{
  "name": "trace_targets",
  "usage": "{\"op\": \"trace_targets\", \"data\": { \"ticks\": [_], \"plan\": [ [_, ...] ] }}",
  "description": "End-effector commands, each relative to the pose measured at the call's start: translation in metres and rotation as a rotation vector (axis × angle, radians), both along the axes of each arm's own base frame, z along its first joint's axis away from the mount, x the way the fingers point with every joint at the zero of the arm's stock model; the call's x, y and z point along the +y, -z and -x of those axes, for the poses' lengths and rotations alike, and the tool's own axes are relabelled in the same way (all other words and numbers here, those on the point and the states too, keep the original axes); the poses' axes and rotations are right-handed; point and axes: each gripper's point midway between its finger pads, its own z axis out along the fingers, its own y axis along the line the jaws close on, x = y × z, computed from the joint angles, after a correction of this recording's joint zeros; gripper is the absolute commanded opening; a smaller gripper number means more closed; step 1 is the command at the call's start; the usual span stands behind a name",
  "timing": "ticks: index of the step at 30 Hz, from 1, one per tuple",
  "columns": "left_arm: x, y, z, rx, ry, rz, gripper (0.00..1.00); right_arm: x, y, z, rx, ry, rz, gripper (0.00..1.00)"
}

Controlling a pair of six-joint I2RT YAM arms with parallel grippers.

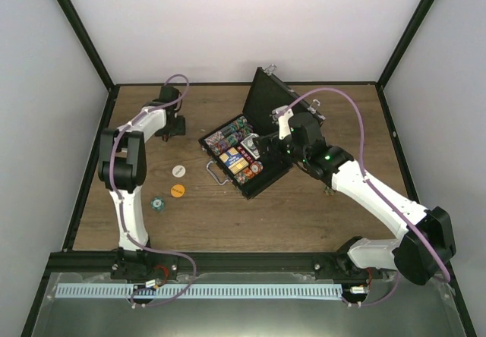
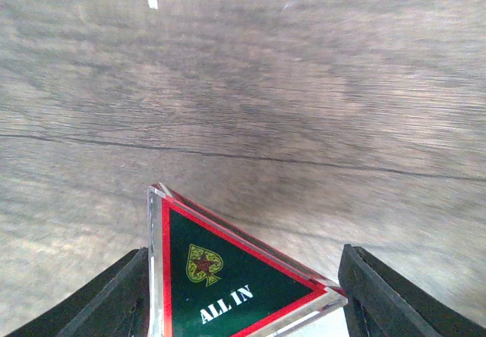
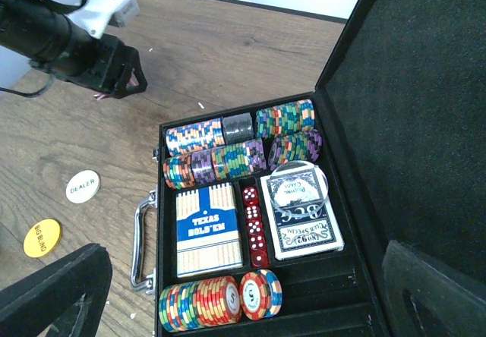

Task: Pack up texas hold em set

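Jaws of L gripper [image 2: 243, 265] pinch 1 triangular ALL IN marker [image 2: 228, 284] above the table [image 2: 250, 86]. Top cam: I count 1 open case [image 1: 267, 100] mid-table, and left of it 1 white button [image 1: 178, 170], 1 orange button [image 1: 178, 191] and 1 bluish disc [image 1: 157, 203]. R wrist: R gripper [image 3: 243, 276] spread wide, empty, over 2 card decks [image 3: 207, 227] in the case.

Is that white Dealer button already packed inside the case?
No, the Dealer button lies on the table outside the open case, near the orange button.
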Motion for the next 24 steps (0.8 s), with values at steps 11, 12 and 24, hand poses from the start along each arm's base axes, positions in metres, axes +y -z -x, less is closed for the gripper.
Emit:
{"op": "trace_targets", "data": {
  "ticks": [11, 12, 24],
  "plan": [
    [-0.130, -0.105, 0.063, -0.114, 0.272, -0.082, 0.56, -0.010, -0.025, -0.003, -0.081, 0.042, -0.022, 1.00],
    [-0.142, -0.104, 0.070, -0.109, 0.288, -0.064, 0.56, -0.011, -0.027, -0.002, -0.089, 0.044, -0.025, 1.00],
    [-0.272, -0.063, 0.111, -0.061, 0.413, 0.161, 0.57, -0.021, -0.045, 0.002, -0.138, 0.074, -0.046, 1.00]
  ]
}}
